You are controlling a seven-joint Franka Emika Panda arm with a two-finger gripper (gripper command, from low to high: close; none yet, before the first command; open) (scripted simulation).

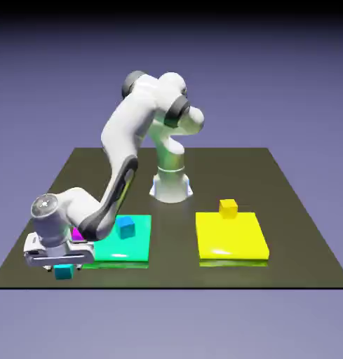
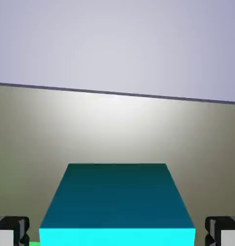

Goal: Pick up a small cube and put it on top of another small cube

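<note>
A white robot arm reaches down over a small teal-cyan cube near the front edge of a dark table, at the exterior view's left, just beside a green pad. The gripper stands astride the cube with its fingers spread, a slim gap showing on either side in the hand view; nothing is pinched. The block looks rigid and light, like plain plastic or painted wood, unlikely to dent or break, though its smooth faces could slip if caught only by a corner. The sound hold would be across two opposite upright sides, squarely and at mid-height, with modest, even pressure, leaving the top free and the underside ready to settle flat on another cube. A blue cube sits on the green pad and a magenta cube shows partly behind the hand; which is meant as the base cannot be told. Across the table, an orange-yellow cube stands at the far edge of a yellow pad. The likely next move is to close the fingers evenly, since a lopsided squeeze could twist the block.
</note>
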